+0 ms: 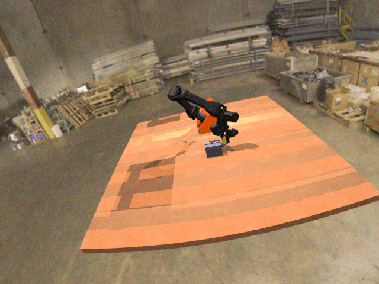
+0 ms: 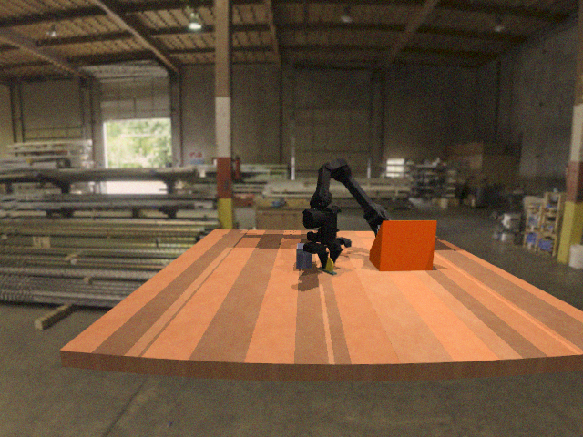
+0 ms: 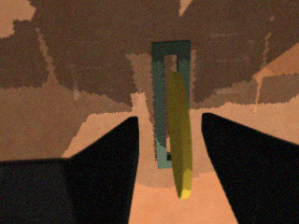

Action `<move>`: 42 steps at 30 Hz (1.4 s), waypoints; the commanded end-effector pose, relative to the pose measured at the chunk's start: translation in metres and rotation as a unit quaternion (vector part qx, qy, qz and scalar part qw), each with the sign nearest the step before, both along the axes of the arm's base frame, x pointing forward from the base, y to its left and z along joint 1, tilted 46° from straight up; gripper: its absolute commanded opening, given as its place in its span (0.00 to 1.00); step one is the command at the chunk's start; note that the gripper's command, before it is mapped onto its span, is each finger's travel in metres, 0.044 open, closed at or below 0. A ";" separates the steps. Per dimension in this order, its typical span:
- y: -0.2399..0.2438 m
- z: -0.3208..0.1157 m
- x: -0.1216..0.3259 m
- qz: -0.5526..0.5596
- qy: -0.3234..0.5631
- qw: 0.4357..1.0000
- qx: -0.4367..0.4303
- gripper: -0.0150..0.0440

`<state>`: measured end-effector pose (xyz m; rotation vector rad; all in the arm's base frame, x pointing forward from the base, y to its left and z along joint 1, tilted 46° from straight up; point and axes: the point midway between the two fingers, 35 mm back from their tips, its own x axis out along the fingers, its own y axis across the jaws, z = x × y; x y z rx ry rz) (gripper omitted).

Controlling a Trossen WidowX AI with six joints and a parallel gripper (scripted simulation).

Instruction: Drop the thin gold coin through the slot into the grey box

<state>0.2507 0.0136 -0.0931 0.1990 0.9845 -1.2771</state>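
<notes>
The gold coin (image 1: 224,140) (image 2: 330,265) (image 3: 179,131) stands on edge in the dark-green holder (image 2: 332,272) (image 3: 159,93). In the wrist view it appears nearly edge-on, leaning a little across the holder. My gripper (image 1: 226,138) (image 2: 328,262) (image 3: 169,122) is open and low over the holder, with one finger on each side of the coin. Both fingers show a gap to the coin, and the right gap looks smaller. The grey box (image 1: 214,150) (image 2: 302,260) stands beside the holder, its slotted lid facing up in the top view. The wrist view does not show the box.
A large orange block (image 1: 207,122) (image 2: 407,245) stands on the wooden table (image 1: 244,195) (image 2: 235,329) near the arm's base. The grey box is close to the gripper, partly behind it in the exterior view. Arm shadows cross the table around the holder.
</notes>
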 end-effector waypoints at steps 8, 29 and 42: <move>-0.005 -0.004 -0.002 0.003 0.002 1.000 -0.003 0.26; 0.008 0.001 0.005 0.022 0.002 1.000 0.007 0.25; 0.030 0.023 0.007 0.016 0.003 1.000 0.006 0.25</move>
